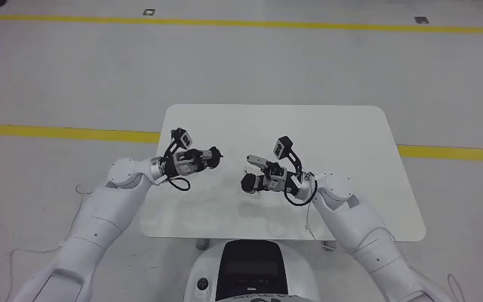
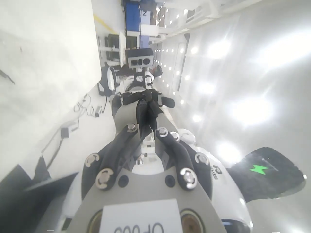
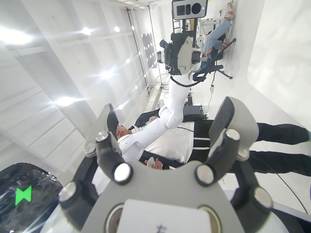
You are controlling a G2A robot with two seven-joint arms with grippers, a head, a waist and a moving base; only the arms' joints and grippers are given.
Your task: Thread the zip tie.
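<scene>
My left gripper (image 1: 215, 156) hangs above the left part of the white table (image 1: 339, 136), pointing toward the other arm. In the left wrist view its dark fingers (image 2: 143, 115) are pressed together, and I cannot make out anything between them. My right gripper (image 1: 250, 172) hovers over the table's middle, facing the left one across a short gap. It is open (image 3: 167, 110), with only air between its pads. A thin dark line (image 2: 7, 77) shows against the table (image 2: 48, 37); I cannot tell whether it is the zip tie.
The tabletop stretches bare to the far right (image 1: 362, 174) and behind both grippers. Its front edge (image 1: 226, 235) runs close under the arms. Beyond it, yellow floor lines (image 1: 75, 133) run along the grey floor.
</scene>
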